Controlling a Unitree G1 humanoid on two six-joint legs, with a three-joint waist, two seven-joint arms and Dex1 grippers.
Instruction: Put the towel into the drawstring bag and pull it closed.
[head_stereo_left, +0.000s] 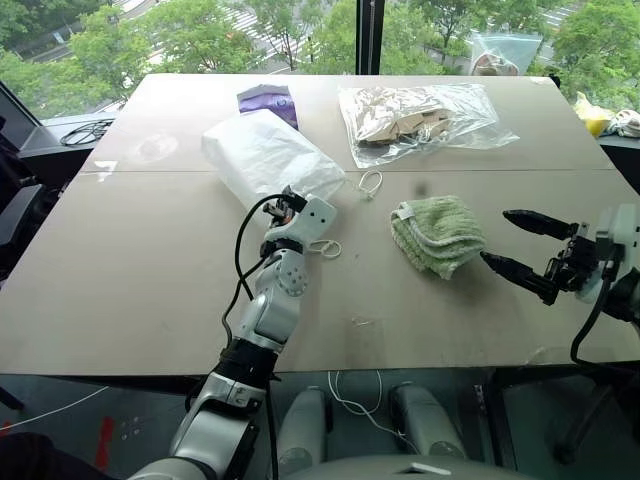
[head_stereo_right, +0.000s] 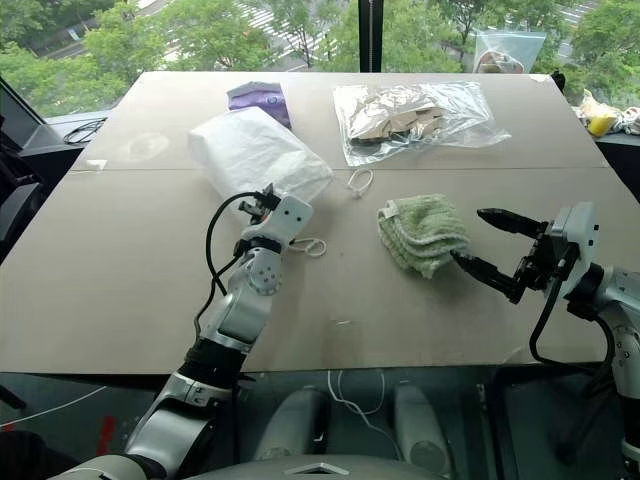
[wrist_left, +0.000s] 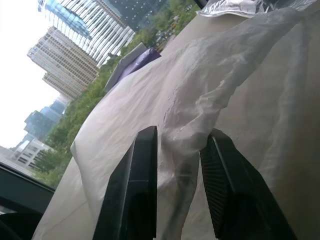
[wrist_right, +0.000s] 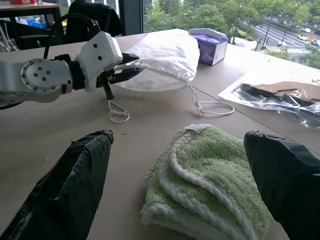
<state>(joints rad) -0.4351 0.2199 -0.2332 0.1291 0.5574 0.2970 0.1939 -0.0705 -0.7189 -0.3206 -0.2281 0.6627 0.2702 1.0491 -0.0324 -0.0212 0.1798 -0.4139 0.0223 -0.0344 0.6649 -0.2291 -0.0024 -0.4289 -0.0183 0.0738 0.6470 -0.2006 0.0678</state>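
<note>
The light-green towel (head_stereo_left: 437, 235) lies folded on the table, right of centre. My right gripper (head_stereo_left: 494, 236) is open just to its right, its two black fingers pointing at the towel's edge on either side, apart from it. The white drawstring bag (head_stereo_left: 265, 155) lies at the back left, mouth toward me, with white cord loops (head_stereo_left: 370, 183) trailing on the table. At the bag's near edge, my left gripper (head_stereo_left: 290, 197) is closing on a bunched fold of the bag's fabric (wrist_left: 182, 120), which sits between its fingers (wrist_left: 142, 165).
Behind the bag lies a purple packet (head_stereo_left: 268, 100). A clear plastic bag of beige items (head_stereo_left: 420, 120) sits at the back, beyond the towel. Another clear bag (head_stereo_left: 500, 50) stands at the far edge. Bare tabletop (head_stereo_left: 150, 290) stretches in front of both grippers.
</note>
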